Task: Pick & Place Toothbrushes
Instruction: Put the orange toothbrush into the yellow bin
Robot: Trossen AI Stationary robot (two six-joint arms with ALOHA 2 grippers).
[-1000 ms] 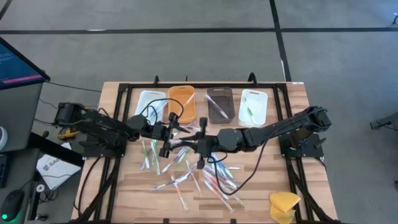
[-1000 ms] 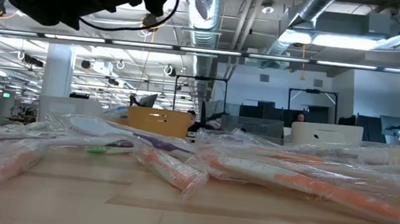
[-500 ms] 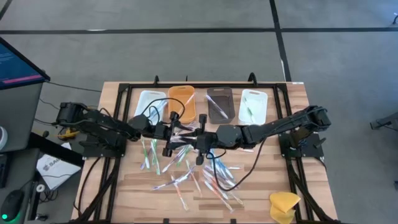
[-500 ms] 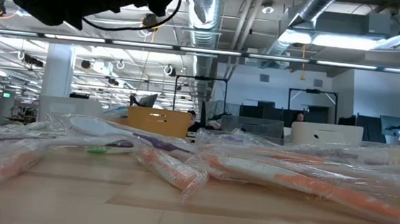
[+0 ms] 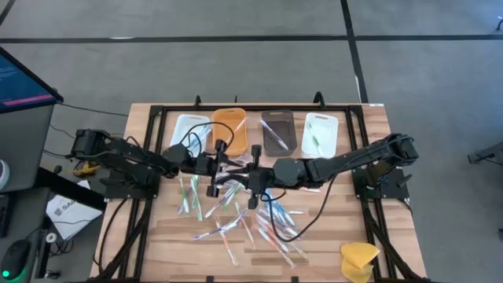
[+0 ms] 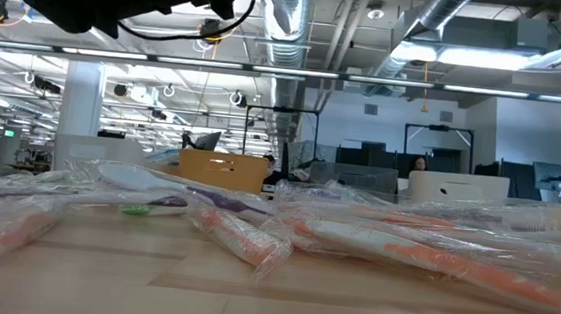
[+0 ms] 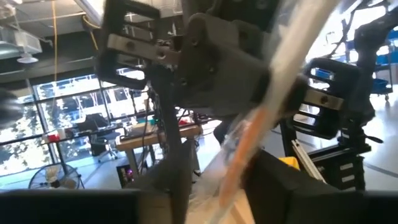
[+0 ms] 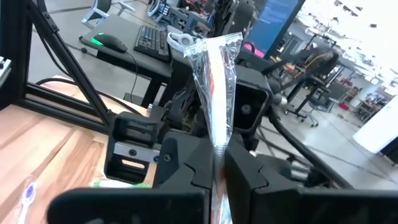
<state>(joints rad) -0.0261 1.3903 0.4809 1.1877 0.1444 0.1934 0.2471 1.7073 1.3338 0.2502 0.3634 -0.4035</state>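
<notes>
Both grippers meet above the middle of the table, over a scattered pile of wrapped toothbrushes (image 5: 236,216) that lies flat on the wood (image 6: 354,238). Between them is one toothbrush with an orange handle in a clear wrapper (image 8: 214,68) (image 7: 249,137). My right gripper (image 5: 251,174) (image 8: 217,168) comes from the table's right and is shut on it. My left gripper (image 5: 226,167) (image 7: 224,186) comes from the table's left, with its fingers closed in on the same toothbrush. My left gripper has the orange part of the wrapped toothbrush (image 7: 235,167) between its two fingers (image 7: 180,180); the wrapper fills the gap. The fingers reach in about level from the table's left. The toothbrush slants upward past them, clear of the table. My right gripper pinches the wrapped toothbrush between its two fingers (image 8: 186,168), at the wrapper's part nearest them (image 8: 216,146). It comes about level from the table's right. The rest of the wrapper stands out beyond the fingers toward my left gripper, its crimped end (image 8: 214,43) free.
Four small trays stand in a row at the far edge: white (image 5: 189,130), orange (image 5: 229,130), brown (image 5: 277,132), white (image 5: 320,134). A yellow sponge-like lump (image 5: 357,259) lies at the near right corner. Black frame rails run along the table's sides.
</notes>
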